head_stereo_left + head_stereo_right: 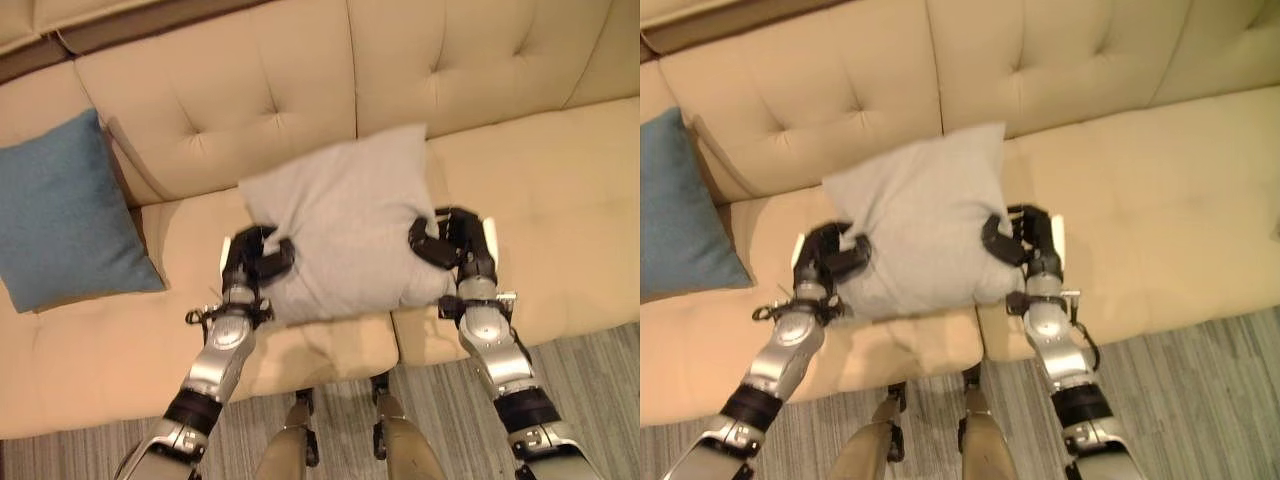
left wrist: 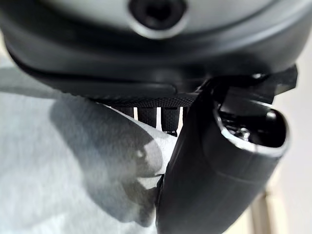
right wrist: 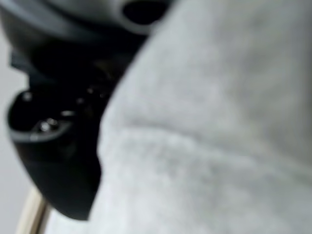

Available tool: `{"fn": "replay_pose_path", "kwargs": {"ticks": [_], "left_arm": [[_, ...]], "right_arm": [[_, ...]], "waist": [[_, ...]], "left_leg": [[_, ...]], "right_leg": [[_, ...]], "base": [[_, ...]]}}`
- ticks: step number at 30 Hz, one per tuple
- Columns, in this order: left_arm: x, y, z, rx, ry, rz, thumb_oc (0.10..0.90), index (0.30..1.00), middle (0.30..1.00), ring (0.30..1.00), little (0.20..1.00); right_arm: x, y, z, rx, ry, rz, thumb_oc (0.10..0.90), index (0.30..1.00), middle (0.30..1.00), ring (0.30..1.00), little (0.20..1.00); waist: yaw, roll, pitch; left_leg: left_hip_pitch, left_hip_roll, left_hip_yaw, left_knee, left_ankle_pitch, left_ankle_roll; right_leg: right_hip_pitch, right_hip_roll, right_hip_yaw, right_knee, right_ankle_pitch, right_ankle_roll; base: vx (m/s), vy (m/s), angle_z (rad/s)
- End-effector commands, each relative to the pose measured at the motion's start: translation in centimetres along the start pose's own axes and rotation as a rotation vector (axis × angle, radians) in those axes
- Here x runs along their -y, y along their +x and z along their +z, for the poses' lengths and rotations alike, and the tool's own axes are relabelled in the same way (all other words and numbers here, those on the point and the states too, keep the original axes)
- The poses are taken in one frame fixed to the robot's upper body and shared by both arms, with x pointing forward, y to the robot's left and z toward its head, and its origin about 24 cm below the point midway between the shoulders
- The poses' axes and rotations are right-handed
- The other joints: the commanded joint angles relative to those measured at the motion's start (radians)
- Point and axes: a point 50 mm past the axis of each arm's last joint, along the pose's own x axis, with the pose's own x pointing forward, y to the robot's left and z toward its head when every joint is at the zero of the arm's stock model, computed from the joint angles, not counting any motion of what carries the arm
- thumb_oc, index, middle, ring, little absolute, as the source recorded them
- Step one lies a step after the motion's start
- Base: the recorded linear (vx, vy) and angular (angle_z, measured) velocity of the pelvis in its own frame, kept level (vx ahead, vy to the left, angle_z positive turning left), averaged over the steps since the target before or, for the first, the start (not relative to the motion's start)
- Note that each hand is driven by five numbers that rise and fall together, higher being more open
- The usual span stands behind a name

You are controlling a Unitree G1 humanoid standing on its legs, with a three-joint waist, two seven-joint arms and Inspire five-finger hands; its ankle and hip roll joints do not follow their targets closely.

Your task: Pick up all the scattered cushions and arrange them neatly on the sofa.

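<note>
Over on the left, a blue cushion [image 1: 62, 210] leans upright against the backrest of the beige sofa [image 1: 560, 200], its lower edge resting on the seat. It sits well apart from the action.

Moving in, the left hand [image 1: 255, 258] is clamped on the left edge of the grey cushion [image 1: 345, 220], thumb curled over the front of the fabric and fingers tucked behind it. In the left wrist view the thumb [image 2: 214, 170] presses right into the grey cloth [image 2: 63, 170], dimpling it, with the fingers just showing behind the fold.

The grey cushion is held up between both hands, over the seat at the middle of the sofa, tilted so one corner points up toward the tufted backrest. Its lower edge hangs near the front of the seat, above the seam between two seat pads.

On the right, the right hand [image 1: 450, 245] pinches the cushion's right edge, thumb wrapped onto the front face, fingers behind. The right wrist view has grey fabric [image 3: 219, 136] bulging against the dark hand [image 3: 53, 146].

Striped grey floor [image 1: 590, 360] runs along the sofa's front.
</note>
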Motion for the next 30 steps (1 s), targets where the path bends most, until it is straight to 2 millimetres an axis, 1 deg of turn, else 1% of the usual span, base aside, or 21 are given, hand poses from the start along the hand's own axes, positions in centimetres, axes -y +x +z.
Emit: {"fn": "replay_pose_path", "kwargs": {"ticks": [1, 3, 6, 9, 10, 11, 12, 13, 14, 15, 18, 21, 22, 23, 27, 29, 30], "left_arm": [[5.0, -0.3, 12.4, 0.647, -0.161, -0.177, 0.4, 0.3, 0.3, 0.3, 0.3], [5.4, -0.6, 14.7, 0.757, -0.165, -0.156, 0.4, 0.3, 0.3, 0.3, 0.3], [5.7, -1.0, 16.7, 0.884, -0.124, -0.093, 0.4, 0.3, 0.3, 0.3, 0.3], [6.2, -0.5, 16.7, 0.887, -0.09, -0.043, 0.4, 0.3, 0.3, 0.3, 0.3], [6.9, 0.6, 16.3, 0.847, -0.042, -0.039, 0.4, 0.3, 0.3, 0.3, 0.3], [7.0, 0.7, 16.4, 0.851, -0.043, -0.038, 0.4, 0.3, 0.3, 0.3, 0.3], [7.4, 1.3, 16.1, 0.824, -0.022, -0.037, 0.4, 0.3, 0.3, 0.3, 0.3], [8.2, 2.6, 15.6, 0.755, -0.006, -0.037, 0.445, 0.368, 0.368, 0.368, 0.368], [8.2, 2.7, 15.8, 0.759, -0.008, -0.036, 0.445, 0.368, 0.368, 0.368, 0.368], [8.4, 3.4, 15.8, 0.739, 0.011, -0.033, 0.8, 0.9, 0.9, 0.9, 0.9], [9.2, 5.5, 16.4, 0.668, 0.048, -0.036, 0.8, 0.9, 0.9, 0.9, 0.9], [9.0, 5.8, 16.7, 0.658, 0.036, -0.042, 0.8, 0.9, 0.9, 0.9, 0.9], [8.5, 5.8, 16.3, 0.647, 0.042, -0.055, 0.8, 0.9, 0.9, 0.9, 0.9], [8.5, 5.8, 16.3, 0.647, 0.042, -0.055, 0.8, 0.9, 0.9, 0.9, 0.9], [7.3, 5.7, 14.3, 0.587, 0.066, -0.066, 0.8, 0.9, 0.9, 0.9, 0.9], [6.4, 5.5, 12.9, 0.545, 0.088, -0.062, 0.8, 0.9, 0.9, 0.9, 0.9], [5.4, 5.2, 11.6, 0.511, 0.106, -0.057, 0.8, 0.9, 0.9, 0.9, 0.9]], "right_arm": [[-0.4, 0.8, 10.8, 0.561, 0.126, -0.095, 0.4, 0.3, 0.3, 0.3, 0.3], [0.1, 1.0, 12.8, 0.671, 0.086, -0.16, 0.4, 0.3, 0.3, 0.3, 0.3], [0.8, 1.2, 15.0, 0.813, -0.019, -0.273, 0.4, 0.3, 0.3, 0.3, 0.3], [1.2, 2.1, 15.8, 0.845, -0.109, -0.352, 0.4, 0.3, 0.3, 0.3, 0.3], [1.1, 3.5, 16.0, 0.823, -0.154, -0.371, 0.4, 0.3, 0.3, 0.3, 0.3], [1.1, 3.6, 16.2, 0.825, -0.153, -0.372, 0.4, 0.3, 0.3, 0.3, 0.3], [1.0, 4.3, 16.1, 0.801, -0.168, -0.375, 0.4, 0.3, 0.3, 0.3, 0.3], [0.5, 6.0, 15.8, 0.721, -0.189, -0.368, 0.544, 0.516, 0.516, 0.516, 0.516], [0.5, 6.0, 15.9, 0.725, -0.188, -0.369, 0.544, 0.516, 0.516, 0.516, 0.516], [0.3, 6.8, 16.1, 0.699, -0.197, -0.358, 0.8, 0.9, 0.9, 0.9, 0.9], [-0.3, 9.1, 16.6, 0.577, -0.174, -0.33, 0.8, 0.9, 0.9, 0.9, 0.9], [-0.2, 9.8, 16.7, 0.535, -0.172, -0.318, 0.8, 0.9, 0.9, 0.9, 0.9], [0.1, 10.1, 16.1, 0.501, -0.186, -0.303, 0.8, 0.9, 0.9, 0.9, 0.9], [0.1, 10.1, 16.1, 0.5, -0.186, -0.302, 0.8, 0.9, 0.9, 0.9, 0.9], [0.7, 10.1, 14.6, 0.443, -0.192, -0.263, 0.8, 0.9, 0.9, 0.9, 0.9], [1.1, 10.1, 13.6, 0.41, -0.203, -0.245, 0.8, 0.9, 0.9, 0.9, 0.9], [1.6, 10.0, 12.5, 0.378, -0.205, -0.237, 0.8, 0.9, 0.9, 0.9, 0.9]], "waist": [[-0.006, -0.08, -0.122], [-0.006, -0.08, -0.127], [-0.003, -0.081, -0.132], [0.002, -0.083, -0.135], [0.006, -0.085, -0.135], [0.006, -0.084, -0.134], [0.008, -0.085, -0.132], [0.011, -0.09, -0.126], [0.01, -0.089, -0.123], [0.011, -0.091, -0.119], [0.016, -0.095, -0.097], [0.018, -0.094, -0.083], [0.021, -0.094, -0.079], [0.02, -0.094, -0.079], [0.019, -0.097, -0.079], [0.019, -0.1, -0.078], [0.02, -0.101, -0.077]], "left_leg": [[0.028, -0.03, -0.005, 0.002, -0.093, -0.027], [0.009, -0.034, -0.008, 0.002, -0.085, -0.027], [-0.015, -0.036, -0.011, 0.002, -0.08, -0.029], [-0.038, -0.035, -0.011, 0.002, -0.073, -0.032], [-0.058, -0.035, -0.014, 0.002, -0.065, -0.035], [-0.061, -0.035, -0.014, 0.002, -0.065, -0.035], [-0.069, -0.033, -0.015, 0.002, -0.061, -0.037], [-0.079, -0.032, -0.019, 0.002, -0.06, -0.041], [-0.084, -0.033, -0.019, 0.002, -0.054, -0.04], [-0.091, -0.033, -0.021, 0.002, -0.05, -0.042], [-0.118, -0.03, -0.03, 0.002, -0.035, -0.048], [-0.126, -0.031, -0.036, 0.002, -0.028, -0.052], [-0.124, -0.032, -0.039, 0.002, -0.029, -0.054], [-0.124, -0.032, -0.039, 0.002, -0.029, -0.054], [-0.11, -0.033, -0.044, 0.002, -0.033, -0.058], [-0.103, -0.034, -0.042, 0.002, -0.035, -0.059], [-0.094, -0.034, -0.04, 0.002, -0.038, -0.06]], "right_leg": [[0.014, -0.025, 0.037, 0.046, -0.146, 0.072], [-0.012, -0.026, 0.04, 0.053, -0.14, 0.072], [-0.045, -0.026, 0.042, 0.062, -0.138, 0.071], [-0.074, -0.026, 0.039, 0.069, -0.135, 0.071], [-0.098, -0.024, 0.038, 0.077, -0.132, 0.071], [-0.101, -0.024, 0.038, 0.078, -0.132, 0.07], [-0.111, -0.025, 0.036, 0.08, -0.131, 0.07], [-0.123, -0.023, 0.034, 0.085, -0.134, 0.072], [-0.128, -0.024, 0.034, 0.085, -0.128, 0.072], [-0.133, -0.023, 0.034, 0.086, -0.126, 0.072], [-0.158, -0.02, 0.03, 0.09, -0.118, 0.074], [-0.161, -0.019, 0.024, 0.09, -0.117, 0.073], [-0.159, -0.017, 0.022, 0.09, -0.12, 0.073], [-0.158, -0.017, 0.021, 0.09, -0.12, 0.072], [-0.141, -0.015, 0.016, 0.088, -0.124, 0.068], [-0.133, -0.014, 0.015, 0.087, -0.125, 0.066], [-0.123, -0.015, 0.015, 0.084, -0.124, 0.065]], "base": [[0.0, 0.0, 0.0], [-0.02, 0.011, -0.06], [-0.02, 0.005, -0.05], [-0.02, -0.015, -0.02], [-0.03, -0.03, 0.0], [-0.04, -0.035, 0.02], [-0.02, -0.041, 0.06], [-0.04, -0.04, 0.08], [-0.05, -0.036, 0.09], [-0.06, -0.022, 0.1], [-0.05, -0.045, 0.1], [-0.02, -0.026, 0.06], [0.0, 0.0, 0.0], [0.02, -0.014, -0.05], [0.02, -0.014, -0.02], [0.01, -0.024, 0.12], [0.01, -0.027, 0.19]]}}
